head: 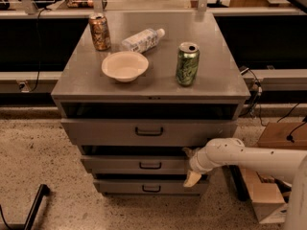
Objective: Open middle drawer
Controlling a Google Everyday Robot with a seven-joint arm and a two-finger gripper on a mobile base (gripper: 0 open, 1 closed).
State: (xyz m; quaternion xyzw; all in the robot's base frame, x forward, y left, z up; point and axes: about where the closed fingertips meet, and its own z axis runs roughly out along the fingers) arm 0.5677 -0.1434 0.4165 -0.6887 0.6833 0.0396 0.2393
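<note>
The middle drawer [120,165] is a low grey front with a small dark bar handle [150,165], between the taller top drawer [105,131] and the lowest drawer [120,188]. All three fronts stand slightly out from the cabinet. My gripper [188,165] is on a white arm coming in from the right. It sits at the right part of the middle drawer's front, to the right of the handle. Its fingers are spread one above the other, the lower fingertip [192,179] near the drawer's bottom edge. It holds nothing.
On the cabinet top [216,75] stand a green can [186,64], a white bowl [124,66], a lying plastic bottle [142,40] and a brown can [99,32]. A cardboard box [280,138] sits on the floor at the right. A black bar [33,207] lies at the lower left.
</note>
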